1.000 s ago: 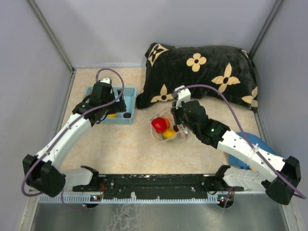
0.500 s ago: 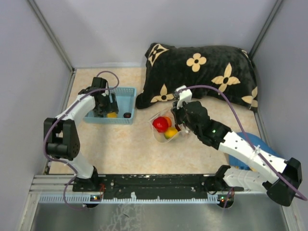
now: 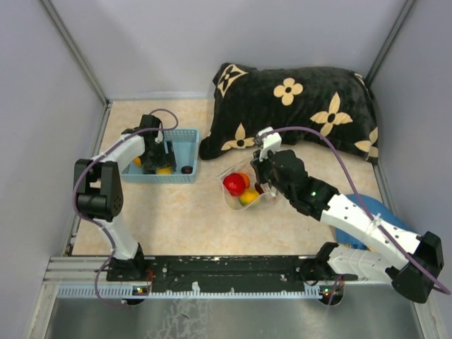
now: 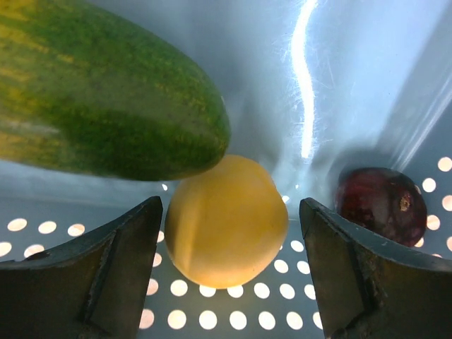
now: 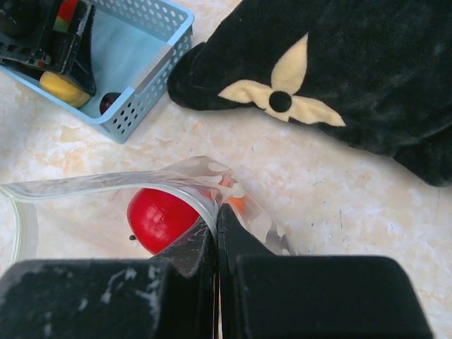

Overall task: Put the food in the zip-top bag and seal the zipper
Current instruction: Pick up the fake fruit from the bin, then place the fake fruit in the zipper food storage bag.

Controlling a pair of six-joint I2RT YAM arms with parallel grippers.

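Observation:
My left gripper [image 3: 161,157] is open inside the light blue basket [image 3: 185,138], its fingers either side of a yellow toy fruit [image 4: 226,220] without touching it. A green and yellow toy vegetable [image 4: 106,106] and a dark brown piece [image 4: 378,203] lie beside it. My right gripper [image 3: 258,185] is shut on the mouth edge of the clear dotted zip-top bag [image 3: 244,201], holding the zipper strip [image 5: 180,192] up so the mouth stays open. A red fruit [image 5: 159,217], an orange piece [image 3: 245,177] and a yellow piece [image 3: 248,196] lie inside the bag.
A black pillow [image 3: 296,106] with beige flowers lies at the back, just behind the bag. A blue object [image 3: 357,229] shows under my right arm. Grey walls close in the tan tabletop [image 3: 176,219] on three sides.
My left arm has folded back and its gripper has gone down into the basket around the yellow fruit. My right gripper and the bag have stayed put.

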